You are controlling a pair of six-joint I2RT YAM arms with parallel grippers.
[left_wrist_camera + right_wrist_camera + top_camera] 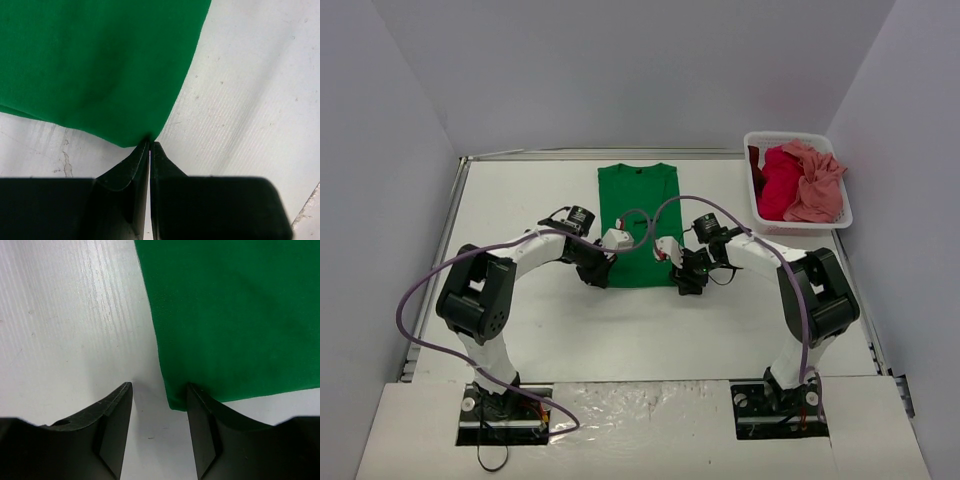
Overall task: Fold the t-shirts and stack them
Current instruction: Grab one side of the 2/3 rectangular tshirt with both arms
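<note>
A bright green t-shirt (638,205) lies flat on the table as a long folded rectangle, collar at the far end. My left gripper (603,275) is at its near left corner. In the left wrist view the gripper (150,145) is shut, pinching the tip of that corner of the green cloth (100,65). My right gripper (685,282) is at the near right corner. In the right wrist view it (160,386) is open, one finger on bare table and the other over the edge of the green cloth (235,315). A crimson shirt (778,185) and a salmon pink shirt (815,180) lie crumpled in the basket.
A white slatted basket (800,228) stands at the back right of the white table (520,200). Grey walls close in the table on the left, back and right. Purple cables loop over both arms.
</note>
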